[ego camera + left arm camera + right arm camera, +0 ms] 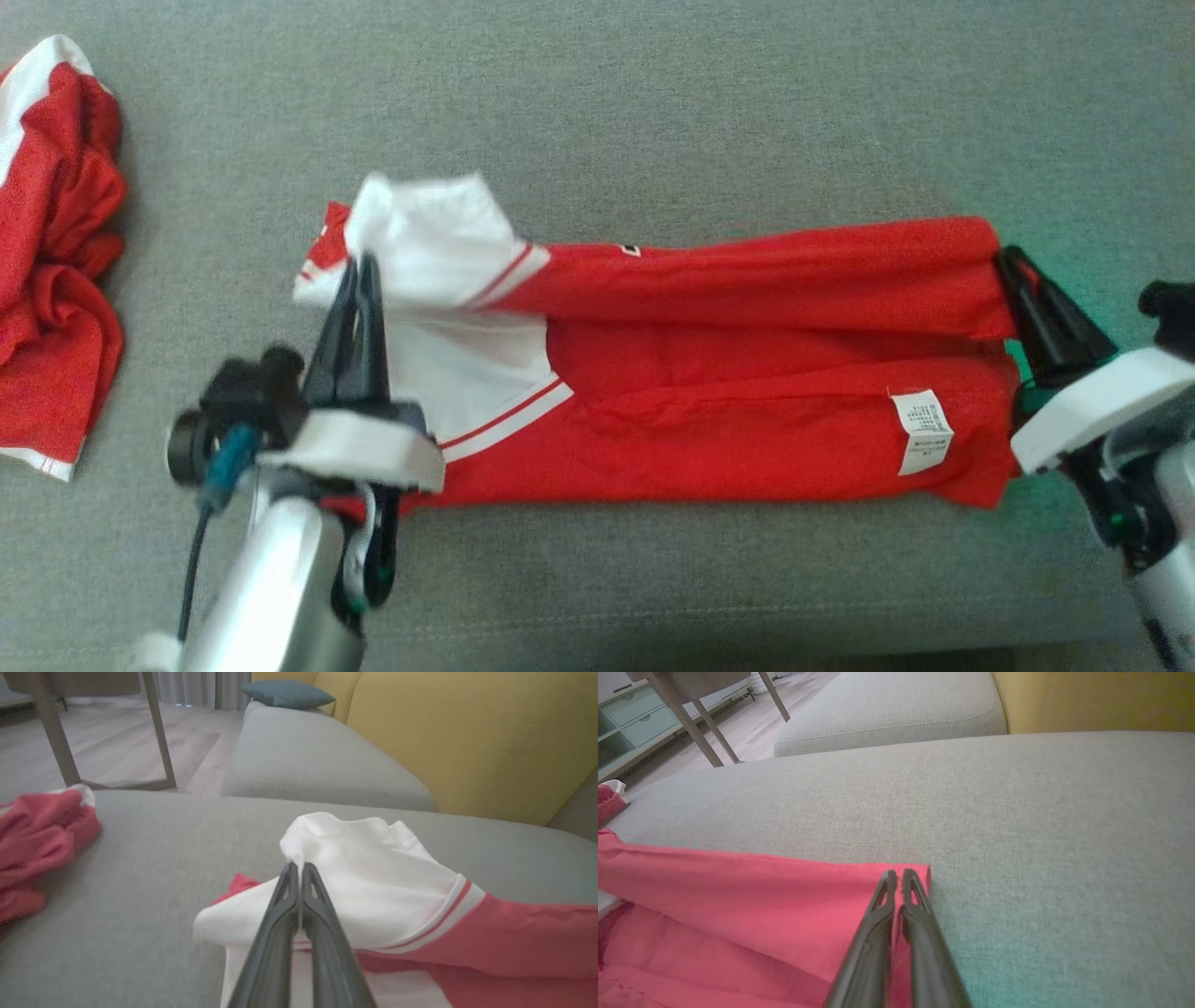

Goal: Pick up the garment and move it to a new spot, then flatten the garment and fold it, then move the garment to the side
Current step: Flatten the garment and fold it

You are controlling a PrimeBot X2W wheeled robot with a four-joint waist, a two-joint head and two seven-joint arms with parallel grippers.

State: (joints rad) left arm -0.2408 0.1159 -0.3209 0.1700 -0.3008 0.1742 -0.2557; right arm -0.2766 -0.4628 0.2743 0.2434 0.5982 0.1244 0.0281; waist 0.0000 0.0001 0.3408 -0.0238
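The garment [709, 373] is a red shirt with white sleeves, lying as a long strip across the grey cushion [653, 112], its far long edge turned over toward me. My left gripper [359, 266] is shut on the white sleeve end [355, 872], which bunches up above the fingertips. My right gripper [1006, 257] is shut on the red hem corner [859, 891] at the strip's right end. A white care label [921, 431] shows near that end. Both held corners stay low over the cushion.
A second crumpled red-and-white garment [51, 261] lies at the cushion's left edge. The left wrist view shows a yellow sofa back [467, 732], a teal pillow [285, 693] and table legs [159, 732] on a wooden floor beyond.
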